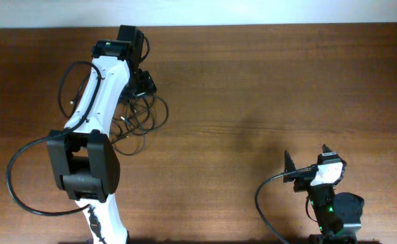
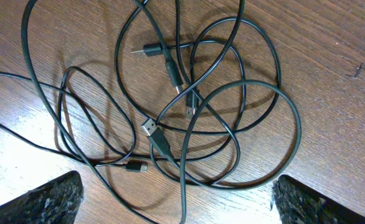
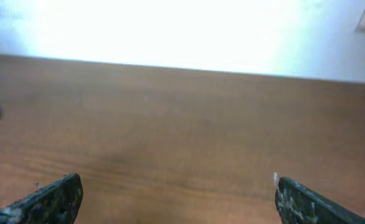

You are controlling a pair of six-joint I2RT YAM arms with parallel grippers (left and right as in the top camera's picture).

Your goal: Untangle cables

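Near the front edge, right gripper [image 1: 307, 160] spread wide, empty, still moving, well clear, probably awaiting a strand. Farther out, left gripper [image 2: 176, 202] also spread, hovering over the cables [image 2: 170, 146]: tangled loops on the surface [image 2: 338, 93], ready for picking.

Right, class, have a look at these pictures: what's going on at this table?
Two robot arms face a tangle of thin black cables on a wooden table. The left arm reaches over the tangle, left fingers spread wide over it, holding nothing. The right arm is moving at the table's near right, apart from the cables, right fingers open too. Nothing is untangled yet.
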